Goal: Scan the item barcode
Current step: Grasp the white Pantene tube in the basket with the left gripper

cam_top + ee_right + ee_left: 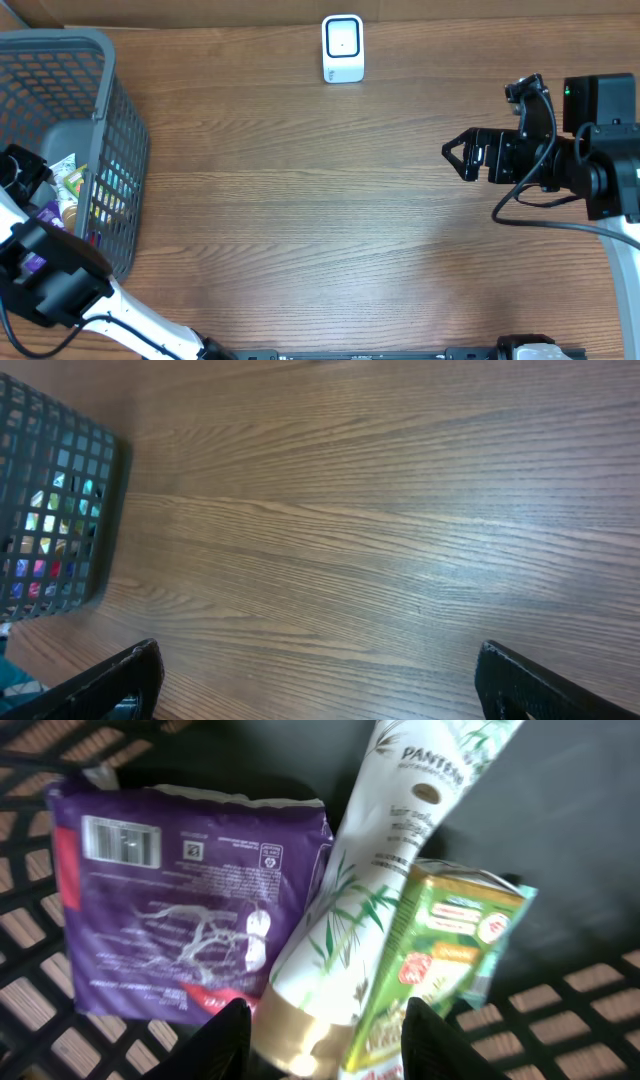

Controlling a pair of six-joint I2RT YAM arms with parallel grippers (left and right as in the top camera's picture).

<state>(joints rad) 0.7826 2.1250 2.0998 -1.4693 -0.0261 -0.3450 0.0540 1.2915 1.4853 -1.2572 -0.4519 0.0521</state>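
The left gripper [330, 1016] is down inside the basket [122, 130]. Its two dark fingers [236, 1036] stand partly drawn in, above the gold cap end of a white bottle [372, 890] and the lower corner of a green packet [452, 948]. The fingers press on neither item. The bottle lies slantwise across the basket floor, printed with green leaves, and the green packet rests against its right side. On the bottle's other side lies a flat purple packet [190, 900], touching it, with a barcode showing in its upper left corner.

The basket is a grey mesh one at the left edge of the table [320, 230].

The right gripper [462, 156] hangs near the right edge of the table with its fingers spread wide and nothing between them, only bare wood below.

A small white scanner [343, 48] stands upright at the middle of the far edge of the table, well apart from both grippers and the basket.
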